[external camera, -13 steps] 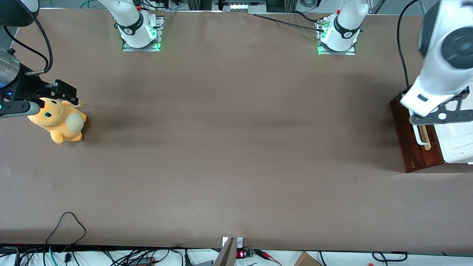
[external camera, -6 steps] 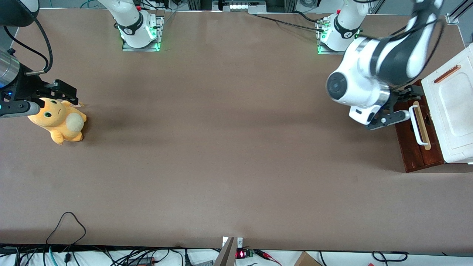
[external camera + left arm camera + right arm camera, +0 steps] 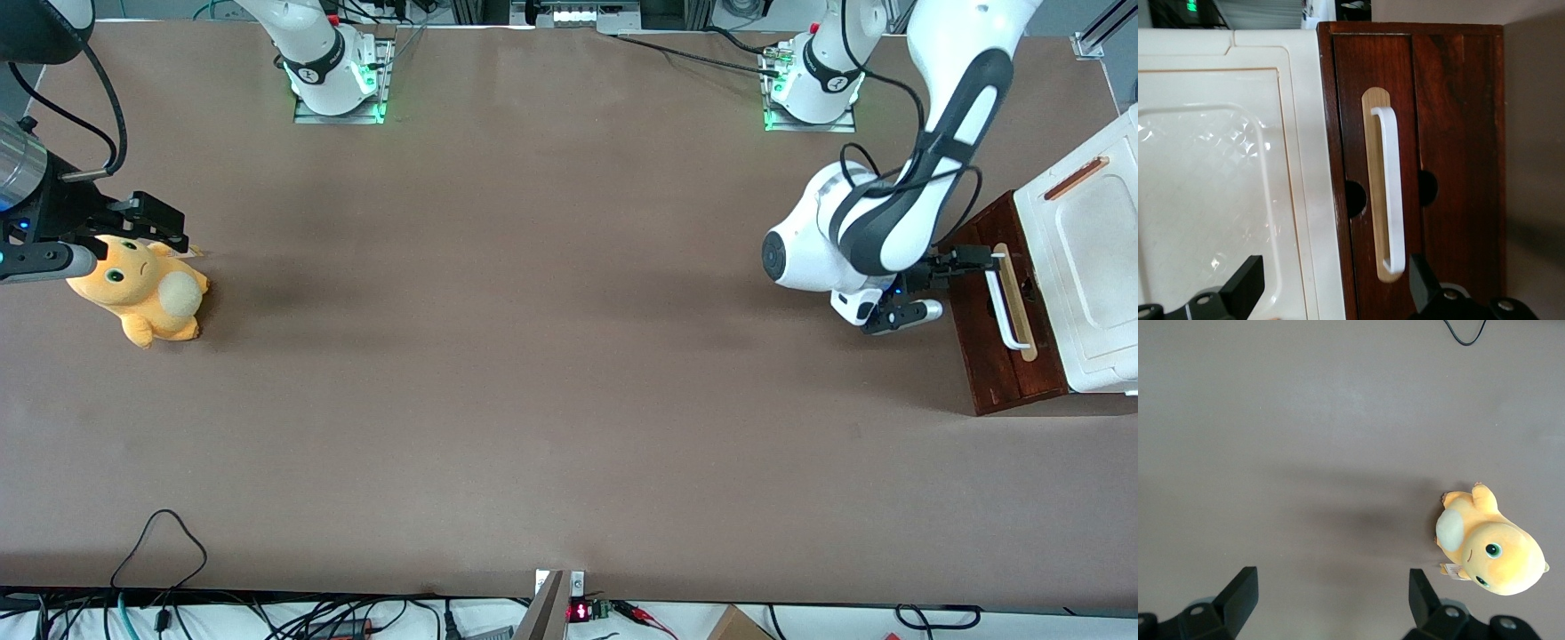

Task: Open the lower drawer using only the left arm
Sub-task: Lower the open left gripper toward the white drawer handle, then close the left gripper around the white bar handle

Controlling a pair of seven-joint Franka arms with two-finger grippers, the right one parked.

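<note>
My left arm [image 3: 876, 236] has swung off the cabinet top and come down in front of the lower drawer [image 3: 975, 333], which sits at mid-height of the front view at the working arm's end of the table. My gripper [image 3: 948, 283] hangs just short of the drawer front with its fingers [image 3: 1248, 285] spread wide, holding nothing.

The wood front looks rigid and fairly heavy, so I expect it to slide stiffly rather than flex. The white loop handle [image 3: 1390, 187] on its pale strip is the place to take hold. It looks smooth and perhaps slippery, so I would close around its middle.

I count one handle, one white cabinet top [image 3: 1218, 173], two round holes [image 3: 1355, 199] flanking the strip, and one yellow plush toy [image 3: 142, 293] toward the parked arm's end.
</note>
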